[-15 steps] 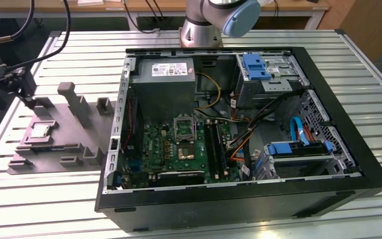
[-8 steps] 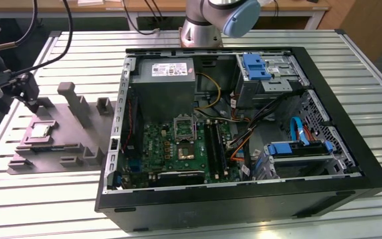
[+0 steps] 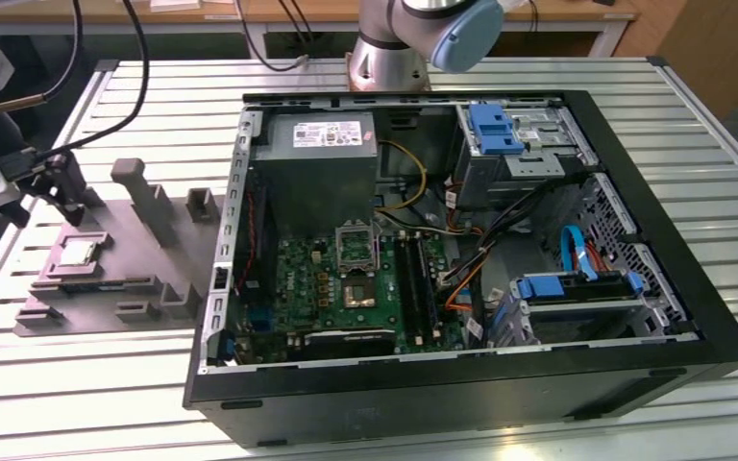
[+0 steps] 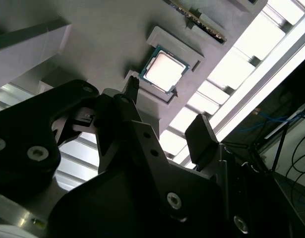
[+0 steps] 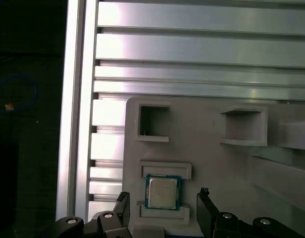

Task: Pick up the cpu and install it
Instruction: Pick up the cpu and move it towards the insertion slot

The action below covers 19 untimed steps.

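The cpu lies flat in a square recess of the grey holder plate on the exterior view's left, silvery top up. In both wrist views the cpu sits in its pale frame. My gripper hangs just above and slightly behind it, open and holding nothing. Its two dark fingers stand apart on either side of the chip's line, gripper still clear of it. The metal-framed socket sits on the green motherboard inside the open computer case.
Upright grey posts and small pockets rise from the holder plate near the chip. The slatted aluminium table carries everything. The arm's base stands behind the case. Cables and blue drive brackets crowd the case's right side.
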Tool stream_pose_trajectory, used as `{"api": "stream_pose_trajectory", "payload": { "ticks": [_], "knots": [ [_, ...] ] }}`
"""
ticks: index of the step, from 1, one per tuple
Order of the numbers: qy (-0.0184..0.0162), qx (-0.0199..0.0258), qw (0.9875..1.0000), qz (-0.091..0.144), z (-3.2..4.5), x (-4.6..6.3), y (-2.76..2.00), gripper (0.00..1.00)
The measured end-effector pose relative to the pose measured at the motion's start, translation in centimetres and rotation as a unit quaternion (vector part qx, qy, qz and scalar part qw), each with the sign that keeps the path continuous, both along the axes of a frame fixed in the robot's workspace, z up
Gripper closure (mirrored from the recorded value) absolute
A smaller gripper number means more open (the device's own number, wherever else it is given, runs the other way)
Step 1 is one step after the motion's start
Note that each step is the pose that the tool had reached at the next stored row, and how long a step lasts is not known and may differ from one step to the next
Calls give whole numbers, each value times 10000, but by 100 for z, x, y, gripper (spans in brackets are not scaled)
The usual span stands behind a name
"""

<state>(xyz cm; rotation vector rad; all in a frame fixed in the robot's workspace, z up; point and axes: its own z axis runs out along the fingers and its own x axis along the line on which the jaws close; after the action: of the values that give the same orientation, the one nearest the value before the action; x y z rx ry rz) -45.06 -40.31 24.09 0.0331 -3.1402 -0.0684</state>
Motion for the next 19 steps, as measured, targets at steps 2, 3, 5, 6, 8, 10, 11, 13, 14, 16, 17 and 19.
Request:
{"api": "stream_pose_trajectory", "payload": {
  "ticks": [2,3,5,6,8,10,11,13,14,16,17,19],
  "knots": [
    [2,-1,10000,0,-1,0,-1,35],
    [0,0,10000,0,-3,1,-1,35],
    [0,0,10000,0,-4,1,-1,35],
    [0,0,10000,0,-4,1,-1,35],
    [0,0,10000,0,-4,1,-1,35],
    [0,0,10000,0,-8,0,-1,35],
    [-1,1,10000,0,-11,1,-4,35],
    [-1,1,10000,-12,-19,1,-9,35],
    [-1,0,10000,-22,-26,1,-12,35],
    [0,0,10000,-29,-46,1,-17,35],
    [0,0,10000,-29,-63,1,-19,35],
    [0,0,10000,-30,-100,2,-19,35]
  ]
}}
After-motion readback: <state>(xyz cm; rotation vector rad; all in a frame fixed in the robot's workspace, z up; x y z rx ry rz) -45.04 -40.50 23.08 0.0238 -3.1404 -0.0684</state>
